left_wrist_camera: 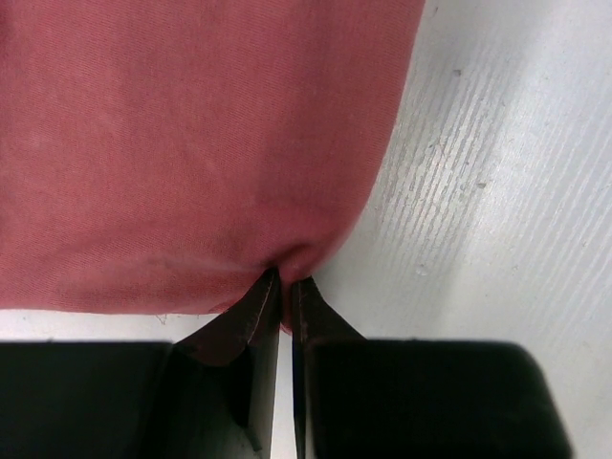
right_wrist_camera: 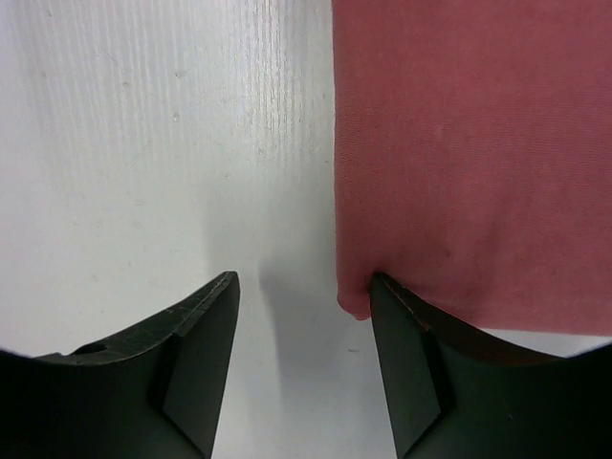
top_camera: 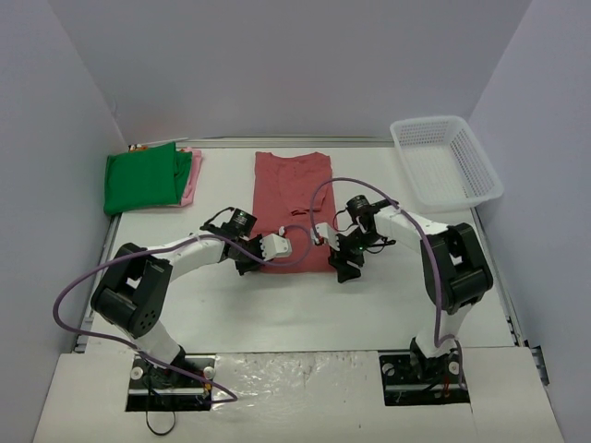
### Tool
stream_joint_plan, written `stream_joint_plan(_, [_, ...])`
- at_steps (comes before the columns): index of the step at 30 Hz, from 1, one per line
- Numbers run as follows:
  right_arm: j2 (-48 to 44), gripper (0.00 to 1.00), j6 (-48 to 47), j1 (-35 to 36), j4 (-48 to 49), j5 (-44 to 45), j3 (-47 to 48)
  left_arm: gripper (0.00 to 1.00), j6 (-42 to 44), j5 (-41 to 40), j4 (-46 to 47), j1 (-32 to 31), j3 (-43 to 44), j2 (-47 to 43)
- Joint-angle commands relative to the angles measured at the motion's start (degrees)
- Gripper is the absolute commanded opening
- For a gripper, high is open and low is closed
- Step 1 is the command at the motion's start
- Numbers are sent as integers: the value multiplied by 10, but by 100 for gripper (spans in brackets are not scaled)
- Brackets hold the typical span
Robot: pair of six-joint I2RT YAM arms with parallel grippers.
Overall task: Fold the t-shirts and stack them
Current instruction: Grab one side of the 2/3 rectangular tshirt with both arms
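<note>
Found the white surface (top_camera: 305,309) carrying everything. Saw the dusty-red t-shirt (top_camera: 293,189) lying flat at its middle as a long strip. Noted the mesh basket (top_camera: 476,157) far right, the green t-shirt (top_camera: 140,180) folded far left, the pink t-shirt (top_camera: 193,175) peeking out beside it. Caught the left end effector (left_wrist_camera: 284,282) pinched tight on the red hem corner, the right end effector (right_wrist_camera: 304,287) spread wide, one finger touching the other near corner.

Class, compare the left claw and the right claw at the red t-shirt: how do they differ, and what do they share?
The left claw is shut, pinching a corner of the dusty-red t-shirt; the right claw is open, gripping nothing. Cloth puckers at the left claw's tips; by the right claw it lies flat, its corner free. Both sit at the shirt's near edge.
</note>
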Motion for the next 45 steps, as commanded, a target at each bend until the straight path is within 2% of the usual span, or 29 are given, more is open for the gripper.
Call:
stream_joint_plan(1, [36, 53, -19, 5, -18, -3, -8, 2, -5, -14, -41, 0, -11, 26])
stream_joint_plan(6, [74, 51, -13, 5, -4, 6, -1, 2, -6, -7, -38, 0, -16, 19])
stream_joint_plan(11, [98, 44, 7, 12, 27, 35, 2, 2, -3, -4, -39, 1, -16, 18])
stream_joint_plan(17, [107, 20, 46, 31, 85, 91, -34, 2, -3, 3, -40, 8, -16, 16])
stream_joint_plan(18, [107, 15, 48, 31, 88, 95, -37, 2, -3, 3, -39, 8, -17, 16])
stream_joint_plan(19, [107, 3, 49, 31, 92, 105, -43, 2, -3, 4, -39, 8, -17, 16])
stream_joint_plan(20, [106, 0, 52, 31, 94, 109, -44, 2, -3, 4, -40, 8, -16, 17])
stream_joint_plan(25, [86, 0, 66, 30, 90, 117, -49, 2, 5, 5, -63, 10, -7, 19])
stream_joint_plan(29, [40, 0, 58, 29, 34, 106, -41, 2, 32, 26, -113, 19, 11, 0])
stream_joint_plan(38, [-134, 0, 35, 34, -141, 63, -22, 2, 142, 123, -389, 33, 85, -98])
stream_joint_plan(42, [-211, 0, 26, 36, -216, 33, -8, 2, 169, 147, -479, 29, 101, -146])
stream_joint_plan(45, [-248, 0, -25, 27, -277, -5, 18, 2, 176, 159, -530, 27, 124, -191])
